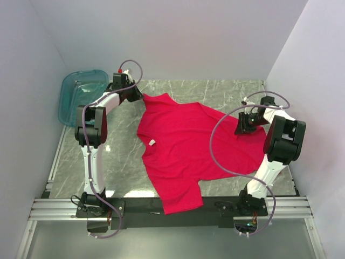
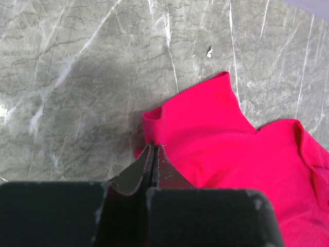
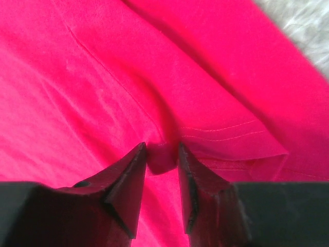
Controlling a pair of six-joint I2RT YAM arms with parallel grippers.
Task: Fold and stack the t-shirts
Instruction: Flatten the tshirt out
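Observation:
The bright red t-shirt [image 1: 178, 145] lies spread over the marble table [image 1: 226, 91], its small white neck label [image 1: 152, 142] facing up and its near end hanging over the front rail. My left gripper [image 1: 135, 93] is at the shirt's far left corner, which is drawn to a point toward it. In the left wrist view that gripper [image 2: 154, 145] is shut, its tips pinching the edge of the t-shirt [image 2: 231, 144]. My right gripper [image 1: 241, 128] is at the shirt's right edge. In the right wrist view the right gripper [image 3: 162, 149] holds a bunched fold of the t-shirt [image 3: 103, 77] by a stitched hem.
A translucent teal plastic tub [image 1: 81, 94] stands at the far left corner, just behind the left arm. White walls close in the table on three sides. A black rail [image 1: 172, 205] runs along the near edge between the arm bases.

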